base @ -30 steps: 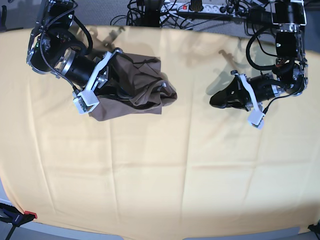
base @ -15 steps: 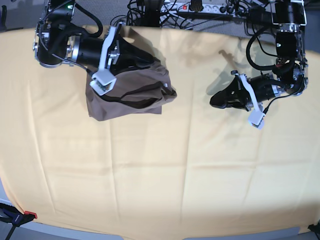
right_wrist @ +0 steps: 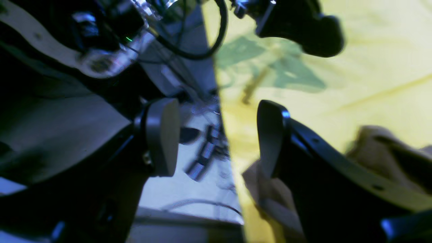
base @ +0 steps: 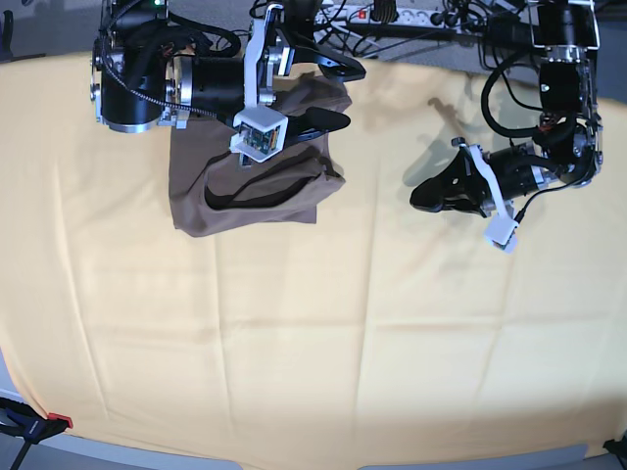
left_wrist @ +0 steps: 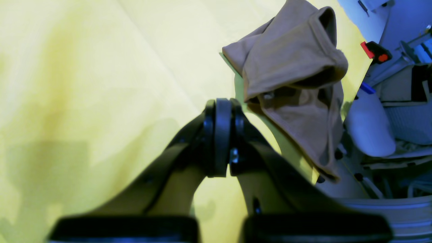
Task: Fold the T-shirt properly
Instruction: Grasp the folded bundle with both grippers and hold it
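Note:
The taupe-brown T-shirt (base: 201, 181) lies bunched on the yellow cloth (base: 313, 333) at the far left, with its neckline opening facing the front. My right gripper (base: 335, 95) is open and empty, hovering over the shirt's far right corner by the table's back edge. In the right wrist view the gripper (right_wrist: 216, 138) has nothing between its jaws, and the shirt (right_wrist: 374, 145) lies below one finger. My left gripper (base: 421, 196) is shut and empty, well above the cloth to the right of the shirt. It also shows in the left wrist view (left_wrist: 221, 135), with the shirt (left_wrist: 290, 67) beyond it.
A power strip (base: 392, 14) and cables run along the table's back edge. A red-tipped clamp (base: 49, 423) holds the cloth at the front left corner. The yellow cloth covers the whole table, with creases across its middle.
My right arm has risen off the shirt and swung right toward the back edge, with its gripper now open. The shirt lies lower and more spread. The left arm has not moved.

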### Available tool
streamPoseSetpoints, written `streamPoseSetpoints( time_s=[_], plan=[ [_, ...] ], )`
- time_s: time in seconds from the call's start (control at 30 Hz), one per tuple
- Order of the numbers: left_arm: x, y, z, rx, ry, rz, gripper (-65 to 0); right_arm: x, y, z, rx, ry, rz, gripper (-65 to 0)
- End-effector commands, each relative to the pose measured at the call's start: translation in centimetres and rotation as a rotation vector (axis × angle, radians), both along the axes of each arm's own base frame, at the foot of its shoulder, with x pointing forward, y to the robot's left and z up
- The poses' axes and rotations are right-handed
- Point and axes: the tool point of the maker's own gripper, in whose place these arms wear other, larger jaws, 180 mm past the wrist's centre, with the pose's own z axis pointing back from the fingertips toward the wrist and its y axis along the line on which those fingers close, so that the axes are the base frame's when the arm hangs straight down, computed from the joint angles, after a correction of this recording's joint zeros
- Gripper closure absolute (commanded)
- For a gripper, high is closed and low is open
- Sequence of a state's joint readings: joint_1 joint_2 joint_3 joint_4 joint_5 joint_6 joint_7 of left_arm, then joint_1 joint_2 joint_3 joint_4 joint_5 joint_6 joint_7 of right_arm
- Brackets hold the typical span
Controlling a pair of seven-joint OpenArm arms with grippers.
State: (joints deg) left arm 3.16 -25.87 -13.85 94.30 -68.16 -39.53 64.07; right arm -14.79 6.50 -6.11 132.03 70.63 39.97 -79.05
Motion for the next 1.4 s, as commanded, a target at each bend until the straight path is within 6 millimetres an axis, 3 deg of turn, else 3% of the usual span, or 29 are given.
streamPoseSetpoints(
  time_s=[0.0, 0.17, 0.27, 0.63, 0.67, 0.77, 0.8, 0.83, 0.97, 1.07, 1.17, 1.27, 1.3, 1.37],
  plan=[
    [0.6, 0.1, 1.4, -0.019, -0.047, -0.004, 0.0, 0.9, -0.2, 1.2, 0.038, -0.044, -0.04, -37.6],
    [0.4, -0.1, 1.8, -0.041, -0.042, -0.014, 0.0, 5.5, -3.1, 0.7, -0.046, -0.172, -0.28, -37.5],
    [-0.9, -1.6, 2.9, -0.079, -0.033, -0.101, 0.0, 6.6, -5.0, 0.7, -0.066, -0.186, -0.35, -37.5],
    [-6.4, -7.9, 5.3, 0.071, -0.189, -0.433, 0.0, 8.7, -11.7, 0.4, -0.14, -0.189, -0.578, -37.5],
    [-6.4, -8.2, 5.1, 0.091, -0.206, -0.437, -2.7, 8.7, -12.3, 0.4, -0.147, -0.188, -0.594, -37.5],
    [-5.5, -8.8, 4.6, 0.138, -0.265, -0.423, -31.1, 8.7, -13.3, 0.1, -0.161, -0.182, -0.627, -37.5],
    [-5.2, -9.0, 4.5, 0.151, -0.287, -0.418, -36.6, 8.6, -13.4, 0.0, -0.164, -0.178, -0.631, -37.5],
    [-5.0, -9.1, 4.3, 0.167, -0.306, -0.415, -38.1, 8.5, -13.5, -0.1, -0.166, -0.173, -0.633, -37.5],
    [-4.4, -9.9, 3.4, 0.246, -0.368, -0.446, -37.8, 8.3, -13.5, -0.3, -0.17, -0.164, -0.631, -37.5],
    [-4.1, -10.6, 2.4, 0.29, -0.401, -0.477, -33.9, 8.3, -13.5, -0.3, -0.17, -0.163, -0.631, -37.5],
    [-3.2, -11.0, 1.6, 0.32, -0.416, -0.485, -21.0, 8.3, -13.5, -0.3, -0.169, -0.164, -0.631, -37.4],
    [-1.8, -11.4, 2.2, 0.297, -0.443, -0.458, -3.1, 8.3, -13.5, -0.3, -0.169, -0.164, -0.631, -33.5],
    [-1.0, -11.3, 2.5, 0.299, -0.444, -0.423, 0.0, 8.3, -13.5, -0.3, -0.17, -0.164, -0.632, -31.4],
    [0.5, -11.2, 3.1, 0.308, -0.467, -0.367, 0.0, 8.3, -13.5, -0.3, -0.17, -0.163, -0.632, -28.3]
  ],
)
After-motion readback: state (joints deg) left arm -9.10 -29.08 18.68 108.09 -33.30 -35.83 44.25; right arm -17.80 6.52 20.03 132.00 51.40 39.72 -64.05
